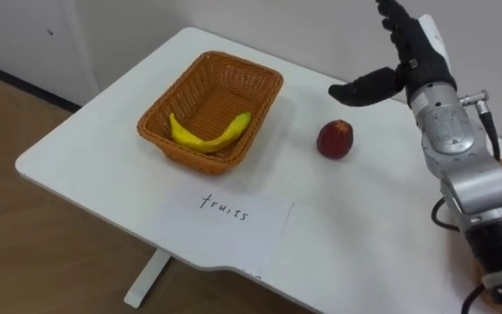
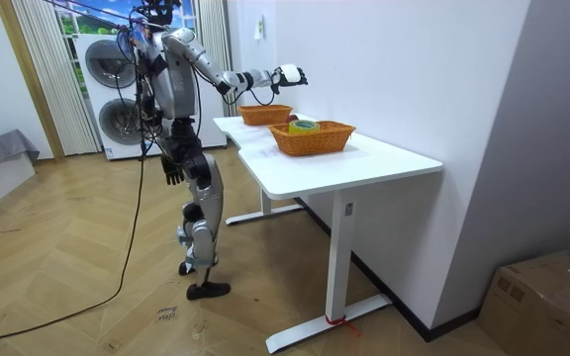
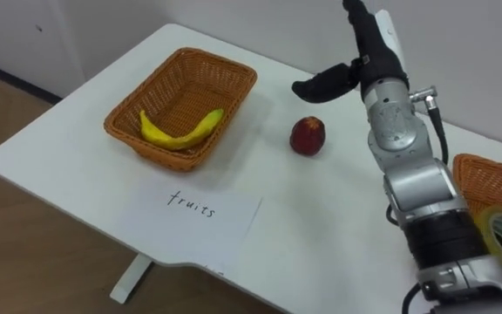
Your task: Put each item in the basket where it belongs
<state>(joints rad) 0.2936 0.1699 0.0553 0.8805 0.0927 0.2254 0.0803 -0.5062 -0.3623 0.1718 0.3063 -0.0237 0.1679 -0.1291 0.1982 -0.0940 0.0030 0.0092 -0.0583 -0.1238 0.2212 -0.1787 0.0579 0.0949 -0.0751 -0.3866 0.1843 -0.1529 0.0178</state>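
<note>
My right hand point(image 1: 418, 59), upper right, fingers spread and empty, hovers near apple point(image 1: 335, 139) at centre. I fear thumb clipping round fruit on descent, rolling it away from basket point(image 1: 220, 92).

Right arm reaches forward, right hand point(image 1: 412, 65) raised (fingers straight, thumb out)

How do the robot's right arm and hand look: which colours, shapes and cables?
The right arm is built of rounded silver-grey metal segments, with one black section. A thin black cable runs along its side. The right hand is black, with a white plate on its back.
</note>
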